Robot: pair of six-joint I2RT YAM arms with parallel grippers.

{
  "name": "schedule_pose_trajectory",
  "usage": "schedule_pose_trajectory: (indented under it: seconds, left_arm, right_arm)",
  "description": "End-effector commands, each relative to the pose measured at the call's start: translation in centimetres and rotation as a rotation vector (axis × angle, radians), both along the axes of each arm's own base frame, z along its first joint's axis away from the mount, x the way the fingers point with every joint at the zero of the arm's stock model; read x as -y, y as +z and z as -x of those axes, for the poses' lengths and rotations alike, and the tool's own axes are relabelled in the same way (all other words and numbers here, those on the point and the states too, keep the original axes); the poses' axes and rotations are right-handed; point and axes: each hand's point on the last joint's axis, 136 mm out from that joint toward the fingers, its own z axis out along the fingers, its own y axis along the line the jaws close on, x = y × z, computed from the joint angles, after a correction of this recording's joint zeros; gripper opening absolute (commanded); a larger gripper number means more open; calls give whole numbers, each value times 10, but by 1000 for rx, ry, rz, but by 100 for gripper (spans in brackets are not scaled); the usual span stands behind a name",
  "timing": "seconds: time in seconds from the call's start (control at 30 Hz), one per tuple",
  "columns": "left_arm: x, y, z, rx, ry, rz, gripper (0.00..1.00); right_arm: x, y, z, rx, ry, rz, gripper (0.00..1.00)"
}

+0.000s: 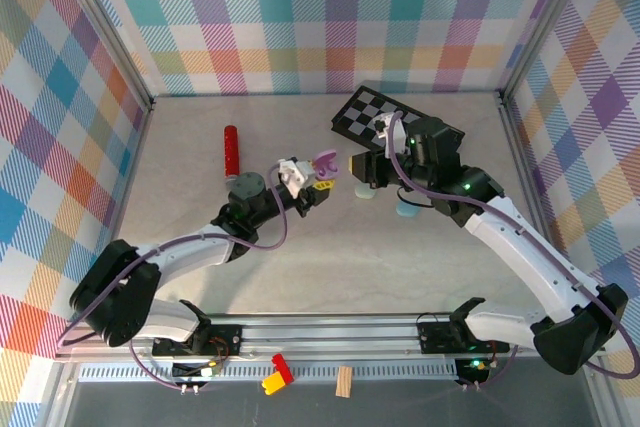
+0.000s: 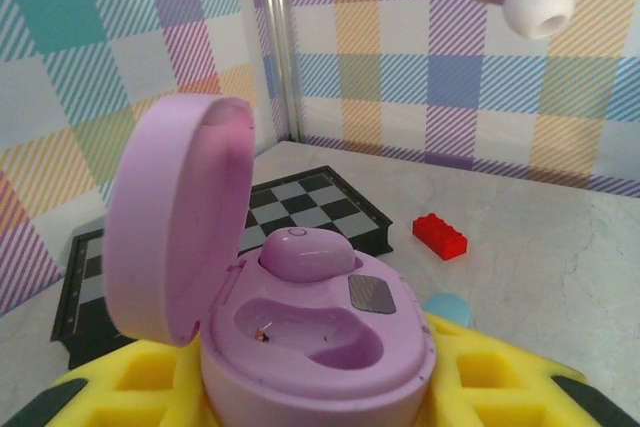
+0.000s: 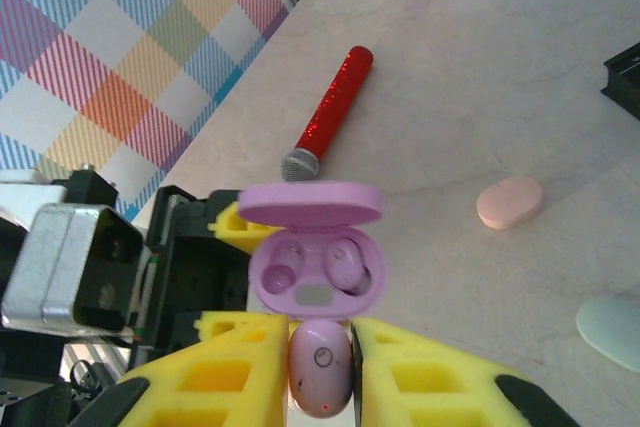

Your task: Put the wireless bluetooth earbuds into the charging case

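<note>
The left gripper had its yellow pads pinched on the base of the purple charging case, whose lid stood swung open. One earbud sat in the far socket; the near socket lay empty. Just beside the case, the right gripper had its jaws pinching the second earbud, apart from the case. The likely trouble: if this bud came in turned, or off the empty socket, it would catch on the rim or on the seated bud. The push could then tilt the case in the soft pads, or squeeze the bud out of its grip
</note>
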Motion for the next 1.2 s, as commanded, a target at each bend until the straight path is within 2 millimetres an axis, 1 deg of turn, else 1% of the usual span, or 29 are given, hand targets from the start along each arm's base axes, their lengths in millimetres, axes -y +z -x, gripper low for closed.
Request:
schedule_pose_trajectory:
  seconds: [0.0, 0.2, 0.47, 0.67, 1.03, 1.17]
  left_arm:
    - [12, 30, -2, 89, 5, 44, 37]
    - [33, 29, 3, 76, -33, 39, 37]
    - [49, 36, 7, 72, -65, 58, 37]
    - [51, 43, 8, 68, -69, 70, 37]
    - [57, 41, 10, 54, -87, 57, 37]
    - [57, 45, 10, 48, -89, 77, 37]
  right_arm:
    - [-7, 11, 2, 18, 38, -23, 22]
    - [-10, 5, -2, 6, 37, -16, 22]
    - [-9, -3, -5, 2, 26, 4, 22]
    - [-9, -11, -7, -2, 24, 21, 22]
    - [-13, -17, -9, -20, 31, 17, 21]
    - [-10, -24, -10, -14, 22, 40, 22]
